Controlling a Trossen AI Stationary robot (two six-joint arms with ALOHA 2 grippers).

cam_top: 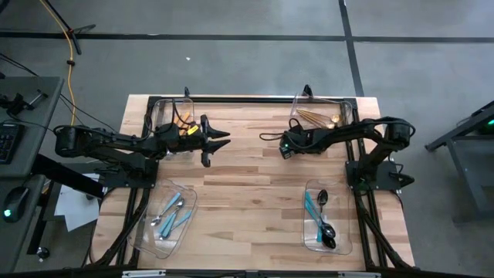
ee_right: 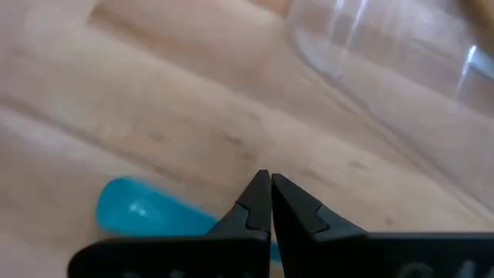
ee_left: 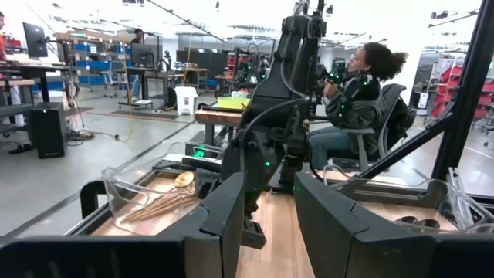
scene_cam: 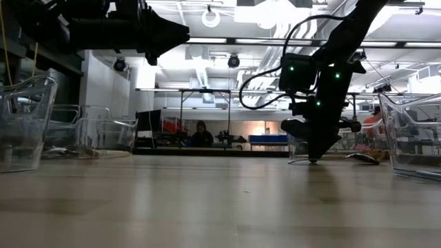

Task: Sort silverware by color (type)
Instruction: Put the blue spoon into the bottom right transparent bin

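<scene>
- A teal-handled utensil (ee_right: 150, 215) lies flat on the wooden table (cam_top: 247, 193), just under the right gripper (ee_right: 270, 202). Its fingertips are pressed together with nothing visibly between them.
- The piece looks light, stiff and smooth; pinching across the narrow handle seems surest.
- The left gripper (cam_top: 220, 140) hovers half-open and empty near the orange-handled bin (cam_top: 171, 117).
- Gold pieces (cam_top: 318, 116) fill the far right bin (cam_top: 345, 106); teal-handled black spoons (cam_top: 321, 216) and light-blue-handled pieces (cam_top: 171, 213) lie in the near bins.

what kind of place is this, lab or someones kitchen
Most likely a robotics lab or workshop, not a kitchen: a wooden table fitted with two robot arms, workbenches and shelving behind, and a person seated among equipment.
</scene>
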